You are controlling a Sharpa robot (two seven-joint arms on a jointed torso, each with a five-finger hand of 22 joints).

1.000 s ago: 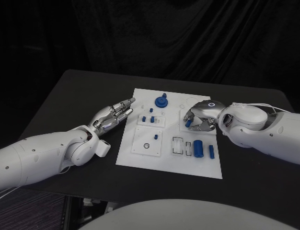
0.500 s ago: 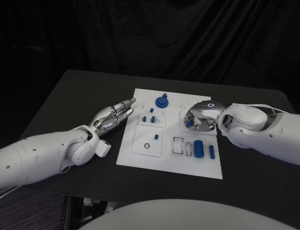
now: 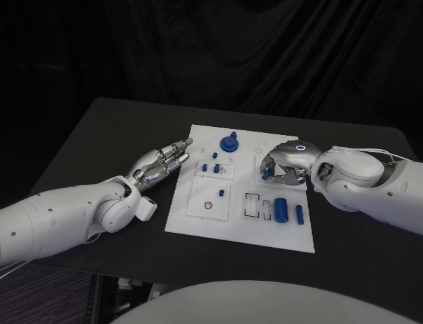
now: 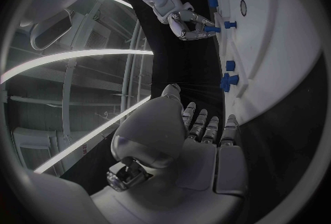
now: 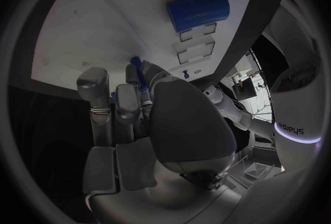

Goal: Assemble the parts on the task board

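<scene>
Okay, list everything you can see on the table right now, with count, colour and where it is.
table: one, black, under everything.
task board: one, white, middle of the table.
round knob part: one, blue, far end of the board.
small pegs: a few, blue, below the knob.
cylinder: one, blue, near right of the board.
thin bar: one, blue, right of the cylinder.
left hand: silver, fingers out, by the board's left edge.
right hand: silver, pinching a small blue part over the board's right side.

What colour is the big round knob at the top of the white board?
Blue. The knob shows best in the head view.
</scene>
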